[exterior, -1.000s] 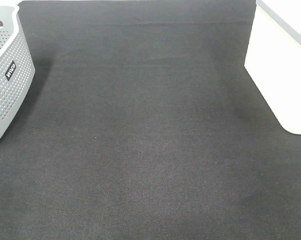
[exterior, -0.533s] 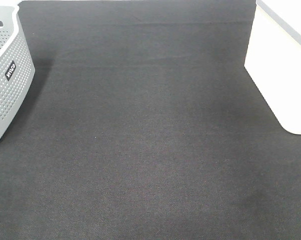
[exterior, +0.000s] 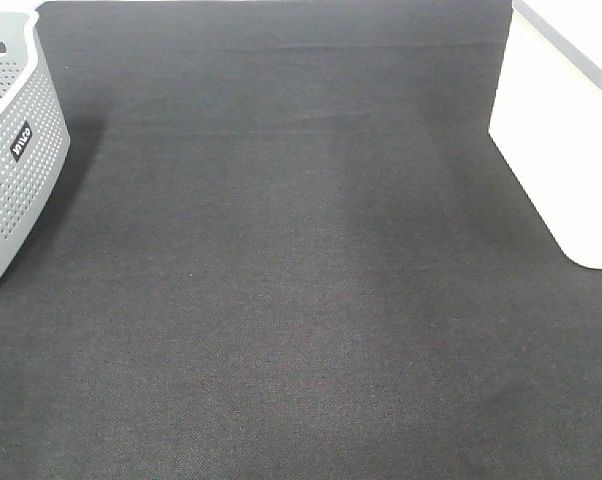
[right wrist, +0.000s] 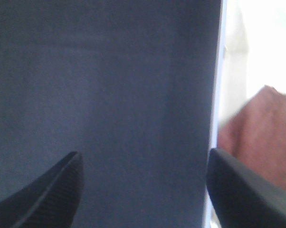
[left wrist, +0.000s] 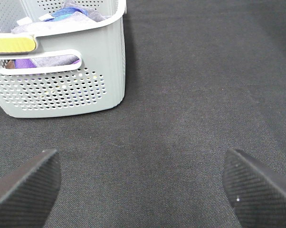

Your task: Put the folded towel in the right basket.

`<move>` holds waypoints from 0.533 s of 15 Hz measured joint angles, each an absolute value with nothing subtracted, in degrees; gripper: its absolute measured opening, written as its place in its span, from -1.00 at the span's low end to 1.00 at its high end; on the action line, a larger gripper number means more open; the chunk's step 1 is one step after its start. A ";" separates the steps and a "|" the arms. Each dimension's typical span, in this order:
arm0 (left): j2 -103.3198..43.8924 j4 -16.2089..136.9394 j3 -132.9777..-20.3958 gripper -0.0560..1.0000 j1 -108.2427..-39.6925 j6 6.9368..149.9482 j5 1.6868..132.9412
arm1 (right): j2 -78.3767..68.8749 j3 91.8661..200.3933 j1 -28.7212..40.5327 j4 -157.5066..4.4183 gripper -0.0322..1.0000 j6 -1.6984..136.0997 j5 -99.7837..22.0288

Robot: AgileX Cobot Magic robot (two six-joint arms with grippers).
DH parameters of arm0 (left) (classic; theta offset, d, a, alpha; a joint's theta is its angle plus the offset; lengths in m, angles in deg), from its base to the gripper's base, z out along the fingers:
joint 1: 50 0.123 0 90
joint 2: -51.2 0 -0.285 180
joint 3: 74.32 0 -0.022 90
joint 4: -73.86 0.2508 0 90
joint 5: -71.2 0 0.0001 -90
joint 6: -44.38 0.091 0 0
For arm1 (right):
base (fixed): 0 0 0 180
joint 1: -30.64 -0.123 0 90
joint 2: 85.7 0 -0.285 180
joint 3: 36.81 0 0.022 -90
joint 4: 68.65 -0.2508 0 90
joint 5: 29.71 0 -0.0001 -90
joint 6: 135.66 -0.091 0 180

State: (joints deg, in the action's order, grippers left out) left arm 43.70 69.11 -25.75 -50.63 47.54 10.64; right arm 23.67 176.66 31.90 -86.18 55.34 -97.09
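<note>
No folded towel lies on the black cloth in the exterior high view. The right basket [exterior: 566, 150] is white and stands at the right edge. In the right wrist view a blurred reddish-brown shape [right wrist: 262, 137] shows past a white edge [right wrist: 218, 95]; I cannot tell what it is. My right gripper [right wrist: 144, 159] is open and empty over the black cloth beside that edge. My left gripper [left wrist: 140, 162] is open and empty above the cloth, a short way from the grey basket [left wrist: 62, 90]. Neither gripper shows in the exterior high view.
The grey perforated basket [exterior: 11, 150] stands at the left edge and holds purple, blue and grey cloths [left wrist: 69, 12] and a yellow item [left wrist: 12, 43]. The black cloth [exterior: 291, 280] covers the table between the two baskets.
</note>
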 joint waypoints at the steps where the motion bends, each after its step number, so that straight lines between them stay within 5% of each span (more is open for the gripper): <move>1: 43.70 69.11 -25.75 0.76 -50.63 47.54 10.64 | 23.15 176.66 31.61 -84.18 0.39 53.91 -98.58; 8: 43.70 69.11 -25.75 0.76 -50.63 47.54 10.64 | 9.63 166.75 31.55 -78.10 0.39 48.18 -99.27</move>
State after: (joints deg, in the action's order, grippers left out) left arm 43.70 69.11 -25.75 -50.63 47.54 10.64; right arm 9.63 166.75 31.55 -78.10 48.18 -99.27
